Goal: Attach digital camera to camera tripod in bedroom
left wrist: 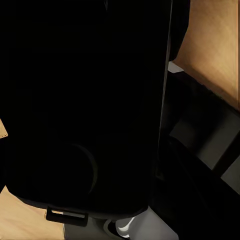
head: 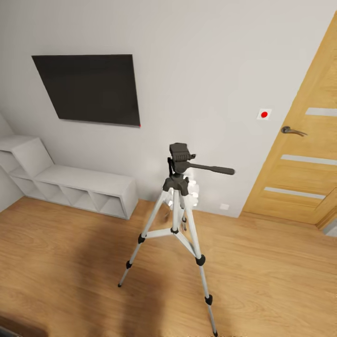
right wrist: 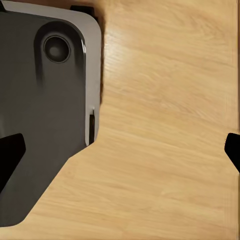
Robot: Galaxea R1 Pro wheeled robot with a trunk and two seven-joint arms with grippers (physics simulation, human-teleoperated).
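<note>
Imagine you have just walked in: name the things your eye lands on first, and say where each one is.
The tripod stands mid-room on the wood floor, its black head bare and its pan handle pointing toward the oak door at the right. Behind it, a black TV hangs on the pale wall above a low white shelf. In the right wrist view, two dark fingers sit wide apart over the floor.

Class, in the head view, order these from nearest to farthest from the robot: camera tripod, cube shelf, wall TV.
1. camera tripod: centre, standing in front.
2. cube shelf: left, farther back.
3. wall TV: upper left, mounted above the shelf, farthest back.
</note>
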